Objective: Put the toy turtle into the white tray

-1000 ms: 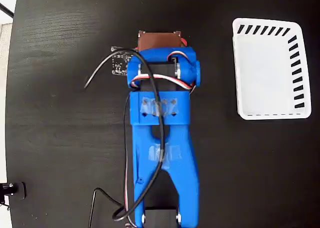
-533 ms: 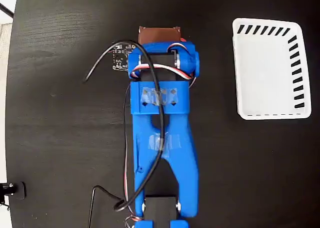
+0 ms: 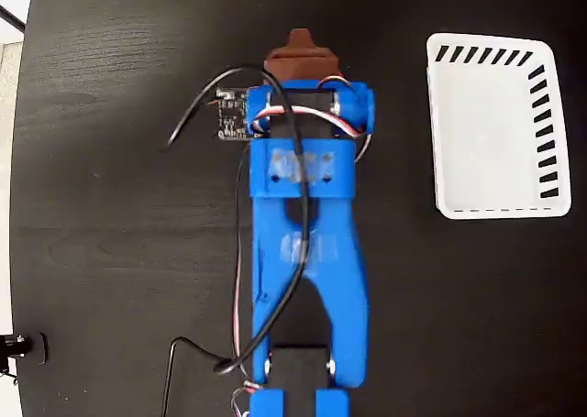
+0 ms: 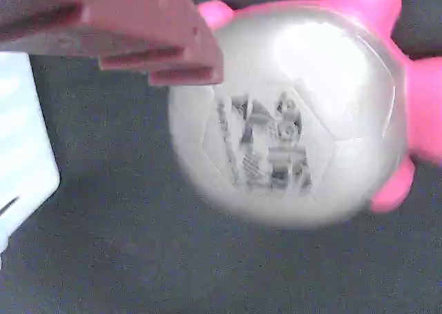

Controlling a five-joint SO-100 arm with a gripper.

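- Table: black, wood-grained, seen from overhead; white strip at left edge
- Arm: blue; has stretched toward the top of the fixed view over the last second, brown tool tip now poking out past the wrist
- Turtle: hidden under the arm from overhead; fills the wrist view, pale shell with dark print, pink limbs, lying on the table
- Tool: one brown finger over the shell's edge; grip cannot be told
- Tray: white, empty, well right of the arm
- Judgement: reach closing in, grasp pending

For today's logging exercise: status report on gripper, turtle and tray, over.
Gripper over turtle, jaw state unclear. Turtle on table, ungrasped. White tray empty at right in fixed view, path clear.
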